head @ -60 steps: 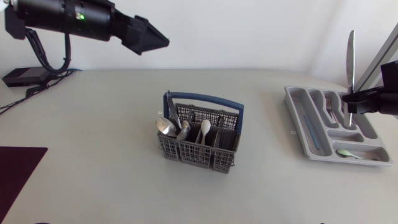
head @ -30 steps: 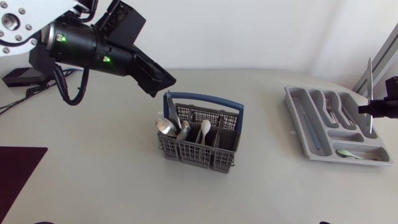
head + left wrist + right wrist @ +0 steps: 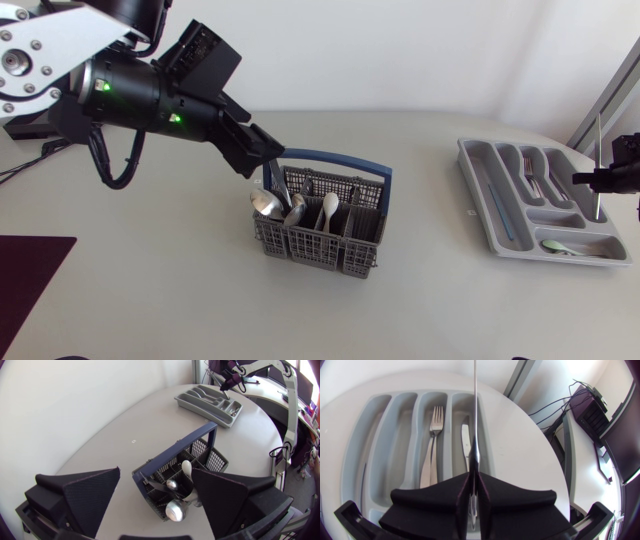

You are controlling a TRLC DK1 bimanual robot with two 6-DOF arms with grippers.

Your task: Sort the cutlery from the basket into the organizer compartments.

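Observation:
A grey wire basket with a blue handle [image 3: 330, 160] stands mid-table and holds several spoons [image 3: 268, 203] and other cutlery. My left gripper [image 3: 262, 150] hangs open just above the basket's left end. In the left wrist view the basket [image 3: 172, 452] and its spoons [image 3: 176, 510] lie between the spread fingers [image 3: 92, 497]. The grey organizer [image 3: 470, 175] sits at the right. Over its right side my right gripper [image 3: 600, 178] is shut on a table knife [image 3: 599, 140] that points upward. In the right wrist view the knife [image 3: 475, 420] stands over the organizer [image 3: 380, 445].
In the organizer lie a fork [image 3: 431, 445], a knife [image 3: 465, 445], a thin blue stick [image 3: 497, 205] in the long left slot and a pale green spoon [image 3: 555, 246] in the front slot. A dark mat [image 3: 25, 280] covers the table's left front corner.
My left arm has swung down and to the right, bringing its open gripper to the basket. My right gripper has carried the knife rightward and lower over the organizer.

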